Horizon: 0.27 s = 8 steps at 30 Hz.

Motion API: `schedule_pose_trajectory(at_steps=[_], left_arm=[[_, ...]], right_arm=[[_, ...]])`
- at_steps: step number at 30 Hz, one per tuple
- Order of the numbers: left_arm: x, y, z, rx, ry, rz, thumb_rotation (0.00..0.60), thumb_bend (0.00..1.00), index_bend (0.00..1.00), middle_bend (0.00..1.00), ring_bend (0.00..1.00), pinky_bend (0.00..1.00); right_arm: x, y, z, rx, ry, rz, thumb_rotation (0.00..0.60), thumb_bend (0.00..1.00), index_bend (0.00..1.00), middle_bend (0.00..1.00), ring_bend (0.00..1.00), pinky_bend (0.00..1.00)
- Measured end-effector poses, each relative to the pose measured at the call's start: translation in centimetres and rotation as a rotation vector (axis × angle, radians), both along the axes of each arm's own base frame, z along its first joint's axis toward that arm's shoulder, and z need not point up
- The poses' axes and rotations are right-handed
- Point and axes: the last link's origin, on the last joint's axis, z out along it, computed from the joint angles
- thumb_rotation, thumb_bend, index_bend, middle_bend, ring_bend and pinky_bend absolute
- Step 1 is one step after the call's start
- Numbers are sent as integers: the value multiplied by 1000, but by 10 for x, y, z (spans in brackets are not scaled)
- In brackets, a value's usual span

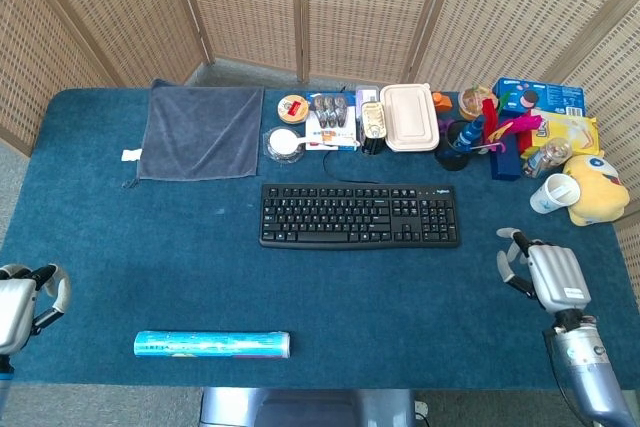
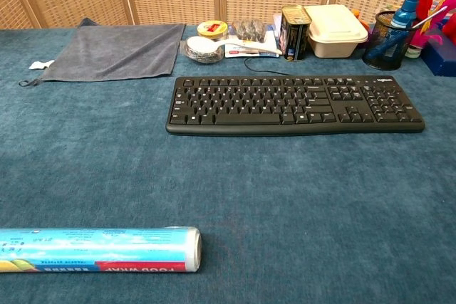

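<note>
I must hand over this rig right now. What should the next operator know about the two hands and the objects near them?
Left robot hand: at the table's left edge, holds nothing, fingers partly curled; nearest thing is the food wrap roll lying flat near the front edge.
Right robot hand: near the right edge, holds nothing, apart from the keyboard.
Keyboard lies flat at mid-table, cable running back.
Nothing is held or lifted; roll and keyboard are both untouched.
</note>
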Motion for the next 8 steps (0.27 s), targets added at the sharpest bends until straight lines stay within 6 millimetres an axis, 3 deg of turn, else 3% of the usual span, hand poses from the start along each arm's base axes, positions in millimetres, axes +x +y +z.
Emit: schedule_pose_trajectory(at_steps=[8], left_arm=[[-1, -1, -7, -5, -17, 4, 0, 461, 458, 584, 529, 296]], right_arm=[[-2, 23, -4, -69, -11, 15, 0, 547, 242, 487, 500, 462]])
